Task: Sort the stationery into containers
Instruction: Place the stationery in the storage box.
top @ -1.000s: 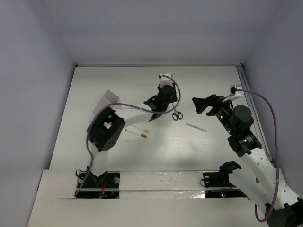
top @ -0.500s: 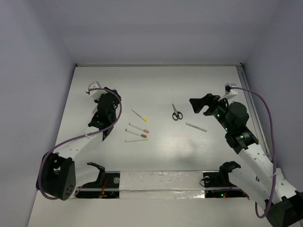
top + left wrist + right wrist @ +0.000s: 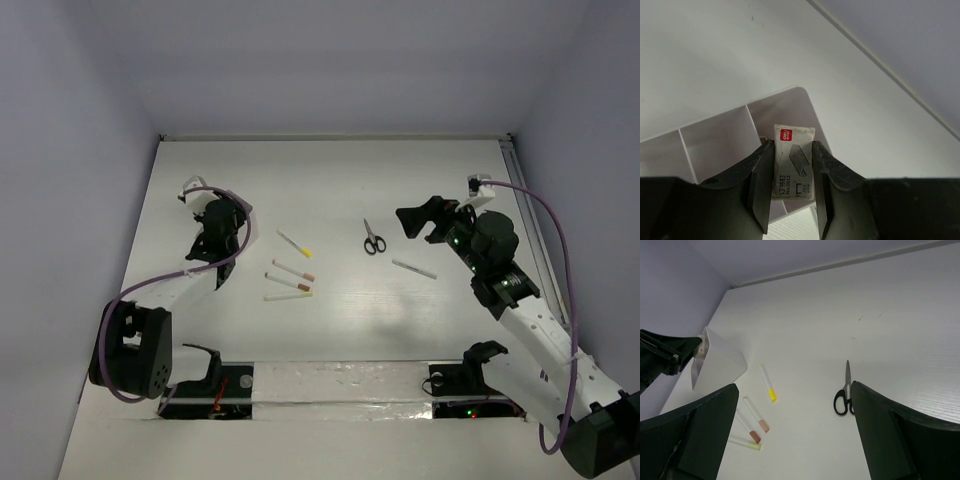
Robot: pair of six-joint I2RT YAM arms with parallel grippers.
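Note:
My left gripper [image 3: 792, 172] is shut on a small whitish block [image 3: 793, 149] with a red logo. It holds the block over the end compartment of the white three-compartment box [image 3: 715, 145]. From above the left gripper [image 3: 213, 238] covers most of that box. The box also shows in the right wrist view [image 3: 720, 361]. My right gripper [image 3: 418, 222] is open and empty, above the table to the right of the black-handled scissors [image 3: 373, 240]. The scissors [image 3: 844, 394] lie flat. Four white sticks [image 3: 290, 272] lie left of centre. No pink eraser is in view.
A fifth white stick [image 3: 414, 268] lies alone below the right gripper. In the right wrist view, a yellow-tipped stick [image 3: 767, 383] and pink-tipped sticks [image 3: 756, 415] lie between the box and the scissors. White walls ring the table.
My left gripper swung from beside the scissors at the centre to the far left, over the box. My right gripper shifted slightly left.

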